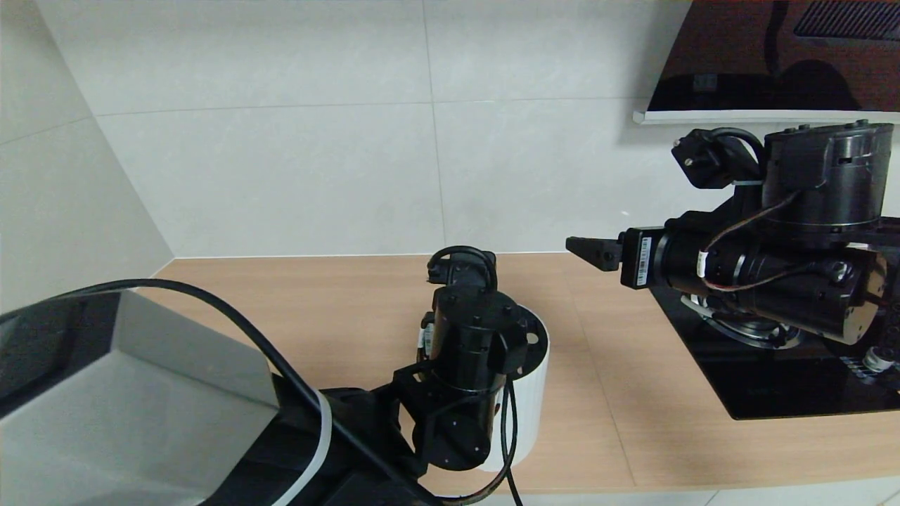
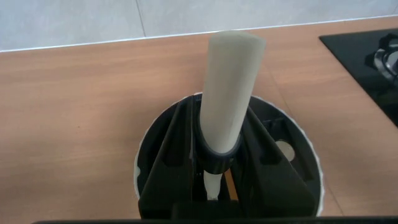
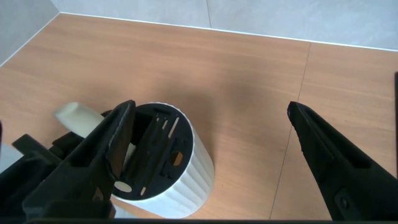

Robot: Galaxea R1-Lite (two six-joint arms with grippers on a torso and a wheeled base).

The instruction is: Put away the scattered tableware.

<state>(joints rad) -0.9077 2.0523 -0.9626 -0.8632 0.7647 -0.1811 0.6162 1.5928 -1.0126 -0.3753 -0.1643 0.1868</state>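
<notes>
A white ribbed utensil holder [image 1: 532, 393] with a black slotted insert stands on the wooden counter [image 1: 316, 302]. My left arm's wrist [image 1: 470, 337] hangs straight over it. My left gripper [image 2: 220, 155] is shut on a cream-handled utensil [image 2: 229, 93] with a dark collar. The utensil stands upright, its lower end down inside a slot of the holder [image 2: 313, 163]. My right gripper [image 3: 210, 109] is open, fingers spread wide, up in the air to the right of the holder [image 3: 189, 177]. It shows in the head view too, the right gripper [image 1: 587, 251] pointing left. The utensil's handle [image 3: 74, 115] pokes out beside the holder.
A black glass stovetop [image 1: 773, 386] with a burner lies on the counter's right side, under my right arm. A dark range hood [image 1: 773, 56] hangs on the tiled wall above it. The walls meet in a corner at the counter's far left.
</notes>
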